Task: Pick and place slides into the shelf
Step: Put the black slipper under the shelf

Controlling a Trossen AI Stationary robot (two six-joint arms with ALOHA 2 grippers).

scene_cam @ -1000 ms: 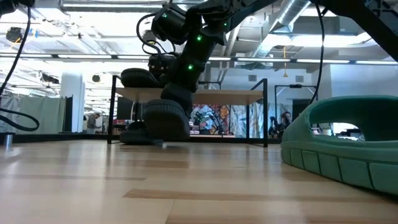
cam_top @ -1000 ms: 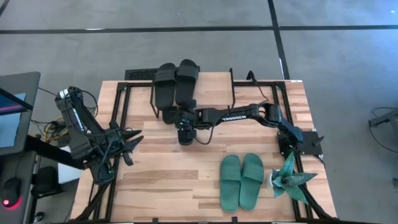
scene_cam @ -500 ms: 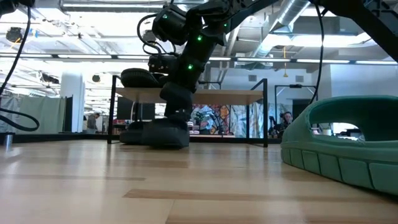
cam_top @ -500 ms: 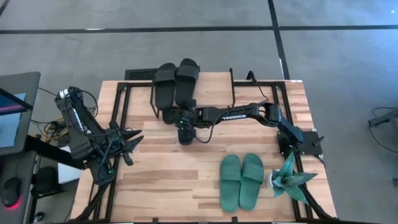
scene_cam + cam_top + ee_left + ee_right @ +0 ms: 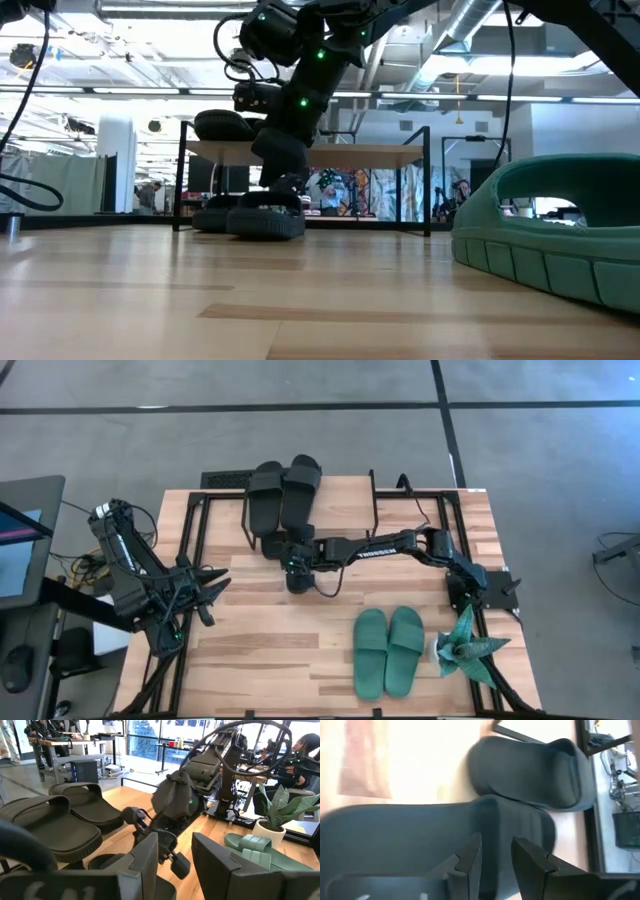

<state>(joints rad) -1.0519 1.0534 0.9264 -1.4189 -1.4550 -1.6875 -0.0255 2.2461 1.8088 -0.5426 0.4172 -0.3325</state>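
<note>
two black slides (image 5: 284, 493) already sit side by side on top of the shelf (image 5: 372, 490) at the far edge of the table (image 5: 260, 650). the right gripper (image 5: 296, 565) reaches across from the right and is down just in front of the shelf, over another black slide (image 5: 266, 216) that lies flat on the wood at the rack's foot. a fourth black slide (image 5: 532, 772) lies just beside it, close to the shelf leg. in the right wrist view the fingers (image 5: 470, 857) stand a little apart above the strap with nothing between them, so i'd say the claw is released, though the angle is poor. the left gripper (image 5: 205, 592) waits near the table's left edge, fingers apart and empty. the teal pair (image 5: 388, 650) lies untouched toward the front right, next to the paper plant (image 5: 462, 645). so roughly a third looks done: two on top, two black ones down by the rack, two teal not yet picked.
</note>
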